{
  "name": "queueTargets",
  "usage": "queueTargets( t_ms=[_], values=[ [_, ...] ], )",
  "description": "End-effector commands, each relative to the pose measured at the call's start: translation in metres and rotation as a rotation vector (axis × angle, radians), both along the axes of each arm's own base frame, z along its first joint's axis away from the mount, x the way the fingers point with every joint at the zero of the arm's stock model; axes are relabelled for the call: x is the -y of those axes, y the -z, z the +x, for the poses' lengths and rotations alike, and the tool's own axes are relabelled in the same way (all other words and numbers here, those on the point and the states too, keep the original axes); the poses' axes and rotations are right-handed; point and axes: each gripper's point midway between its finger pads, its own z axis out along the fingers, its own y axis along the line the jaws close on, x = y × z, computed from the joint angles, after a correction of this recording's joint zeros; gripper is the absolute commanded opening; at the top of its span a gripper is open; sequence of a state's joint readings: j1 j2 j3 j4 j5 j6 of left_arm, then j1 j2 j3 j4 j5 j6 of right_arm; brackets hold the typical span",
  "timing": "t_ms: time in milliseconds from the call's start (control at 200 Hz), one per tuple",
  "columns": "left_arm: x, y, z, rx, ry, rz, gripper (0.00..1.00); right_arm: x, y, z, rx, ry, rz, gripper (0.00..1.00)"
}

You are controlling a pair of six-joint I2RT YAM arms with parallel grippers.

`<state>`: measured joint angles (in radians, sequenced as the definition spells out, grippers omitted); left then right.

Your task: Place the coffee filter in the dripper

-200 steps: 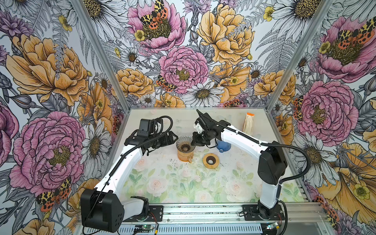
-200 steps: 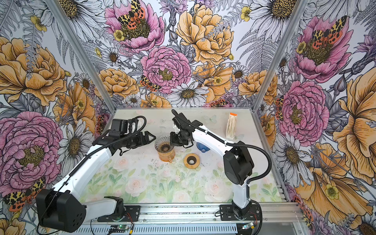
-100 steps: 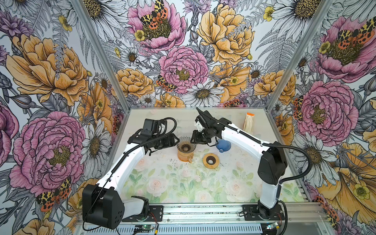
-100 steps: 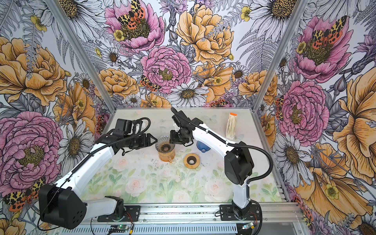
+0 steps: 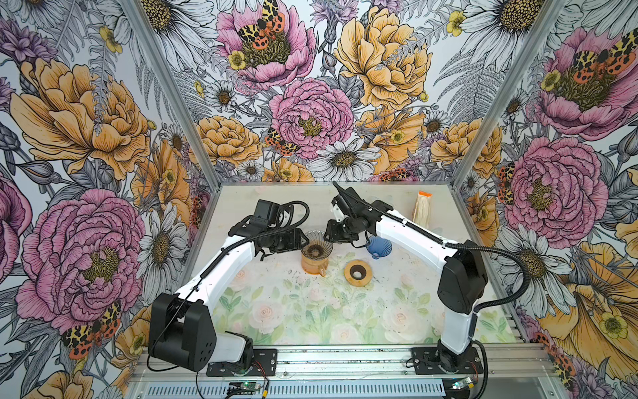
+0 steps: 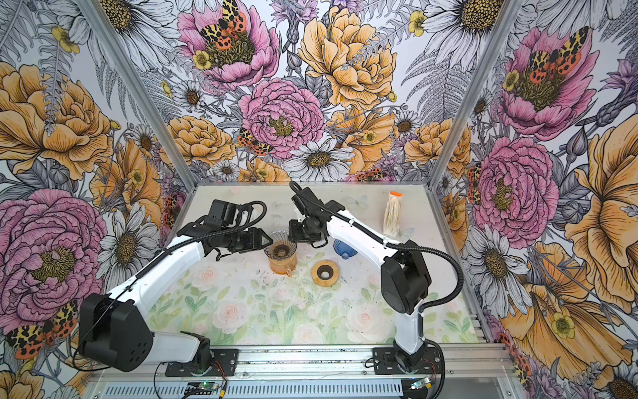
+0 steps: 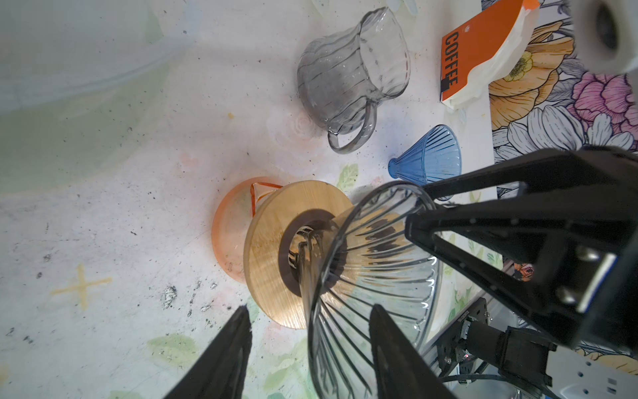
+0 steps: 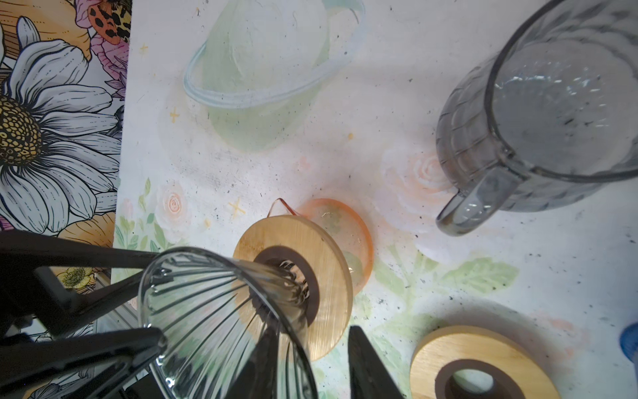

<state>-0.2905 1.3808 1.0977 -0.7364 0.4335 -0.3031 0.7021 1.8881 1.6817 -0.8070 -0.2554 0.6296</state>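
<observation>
The coffee filter pack (image 5: 422, 210) sits at the desk's (image 5: 310, 317) far right, well apart from the glass dripper (image 5: 316, 241), which rests on a wooden ring (image 7: 276, 248) over the orange carafe (image 5: 313, 264). The left fingers (image 7: 228, 345) and right fingers (image 8: 366, 362) are partly spread and hold nothing, flanking the dripper's rim from opposite sides. The right arm (image 5: 414, 235), a blue cone (image 5: 378, 246) and a grey jug (image 7: 352, 79) lie between dripper and pack, and a spare ring (image 5: 358, 273) lies just beside the carafe.

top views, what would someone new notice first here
The loud floral wallpaper on all three walls grabs the eye first. Next, mid-table, a clear glass dripper sits on an orange carafe, with the left pincer and right pincer open at its rim from either side. An orange-topped filter pack sits at the far right back of the table, apart from both.
</observation>
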Motion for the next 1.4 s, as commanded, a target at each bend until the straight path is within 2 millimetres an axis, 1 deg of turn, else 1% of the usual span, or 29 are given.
queueTargets(
  t_ms=[0,120,280,385,470,676,761,871,1071,1266,1396],
  values=[
    [0.000,-0.004,0.006,0.029,0.005,0.021,0.55,-0.004,-0.022,0.000,0.085,-0.019,0.069,0.40],
    [0.000,-0.003,0.006,0.029,0.003,0.022,0.54,-0.004,-0.027,-0.002,0.129,-0.016,0.132,0.47],
    [0.000,-0.004,0.006,0.035,0.003,-0.004,0.54,-0.007,-0.034,-0.004,0.174,-0.031,0.238,0.49],
    [-0.001,-0.001,0.005,0.029,-0.008,-0.030,0.54,-0.013,-0.032,-0.007,0.178,-0.064,0.288,0.50],
    [0.000,0.003,0.004,0.018,-0.005,-0.037,0.50,-0.016,-0.029,-0.008,0.174,-0.073,0.309,0.50],
    [-0.001,0.004,0.006,0.015,-0.012,-0.040,0.48,-0.015,-0.020,-0.005,0.151,-0.046,0.294,0.48],
    [0.000,0.004,0.008,0.013,-0.017,-0.040,0.45,-0.013,-0.014,-0.003,0.139,-0.024,0.281,0.48],
    [0.001,-0.002,0.010,0.024,-0.022,-0.049,0.43,-0.010,-0.007,-0.003,0.116,-0.005,0.260,0.47],
    [0.004,-0.016,0.011,0.059,-0.021,-0.051,0.43,-0.002,-0.003,-0.003,0.102,0.016,0.193,0.44],
    [0.005,-0.014,0.009,0.050,-0.021,0.007,0.42,-0.001,0.001,-0.003,0.061,0.022,0.148,0.41],
    [0.005,-0.015,0.010,0.052,-0.027,0.028,0.41,0.000,0.001,-0.003,0.057,0.032,0.118,0.40]
  ],
)
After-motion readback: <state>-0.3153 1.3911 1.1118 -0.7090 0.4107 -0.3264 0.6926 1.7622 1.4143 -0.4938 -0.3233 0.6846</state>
